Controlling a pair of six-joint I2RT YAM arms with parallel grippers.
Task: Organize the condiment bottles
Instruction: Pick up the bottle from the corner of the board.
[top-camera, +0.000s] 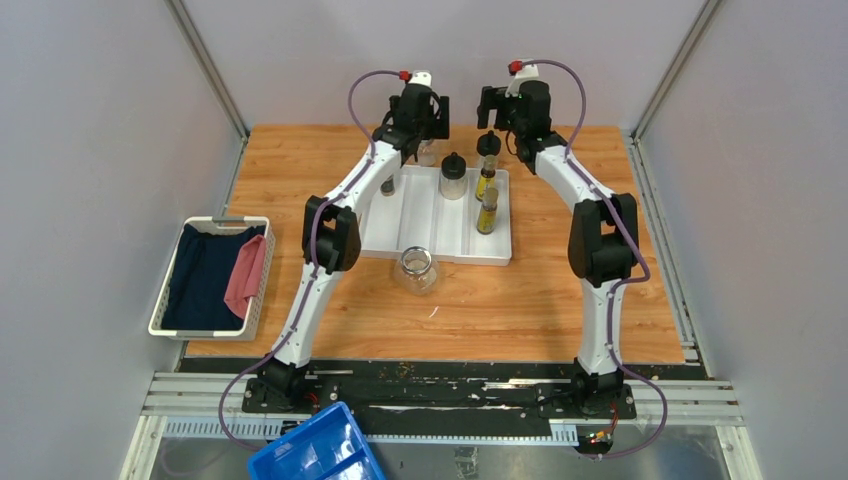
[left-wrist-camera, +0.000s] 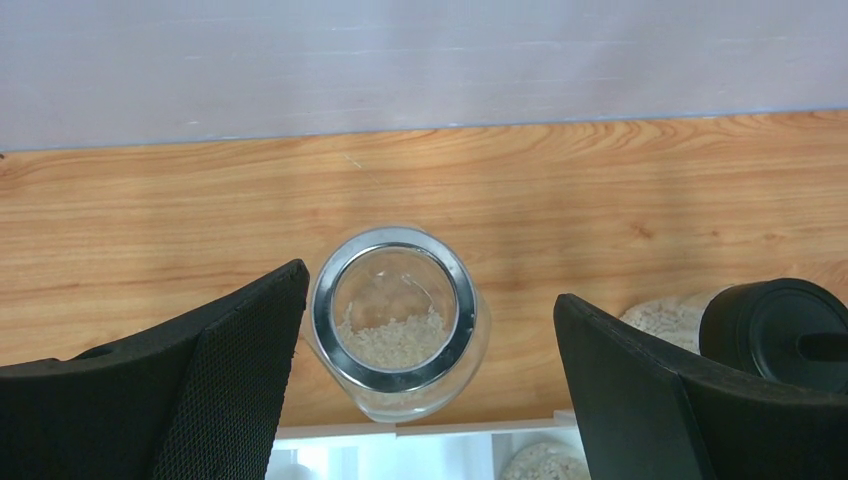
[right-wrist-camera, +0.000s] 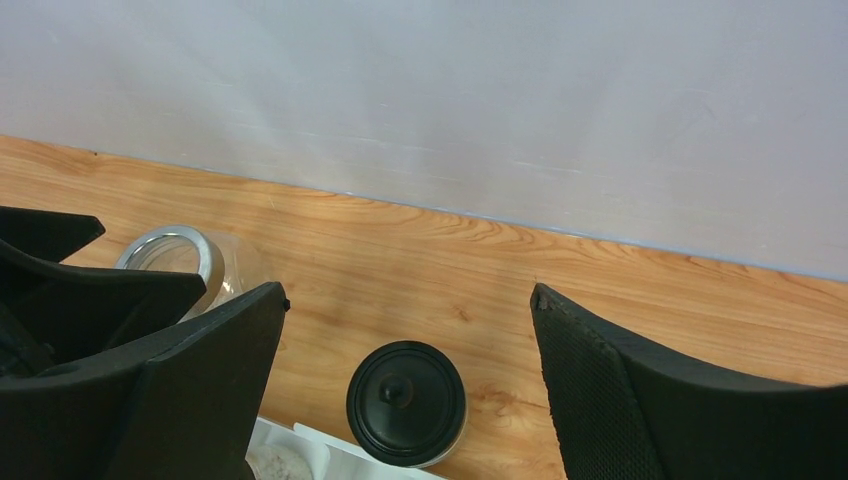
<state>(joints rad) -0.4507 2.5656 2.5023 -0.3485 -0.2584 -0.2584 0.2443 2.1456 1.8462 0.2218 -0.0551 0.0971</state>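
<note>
My left gripper (top-camera: 421, 122) is open above a clear glass jar (top-camera: 428, 152) at the white tray's (top-camera: 400, 243) far edge. In the left wrist view the jar (left-wrist-camera: 398, 320), metal-rimmed with white grains, stands on the wood between the open fingers (left-wrist-camera: 240, 370). My right gripper (top-camera: 497, 118) is open over a round black-capped bottle (top-camera: 488, 146); its cap (right-wrist-camera: 406, 402) lies below the gap, touching neither finger. In the tray are another black-capped bottle (top-camera: 453, 176), two yellow oil bottles (top-camera: 487, 200) and a tiny dark shaker (top-camera: 387, 186). A second glass jar (top-camera: 416, 270) stands before the tray.
A white basket (top-camera: 160, 300) with dark blue and pink cloths stands at the table's left edge. A blue bin (top-camera: 315, 452) sits below the arm bases. The back wall rises close behind both grippers. The left gripper's body shows at the left of the right wrist view (right-wrist-camera: 60, 310).
</note>
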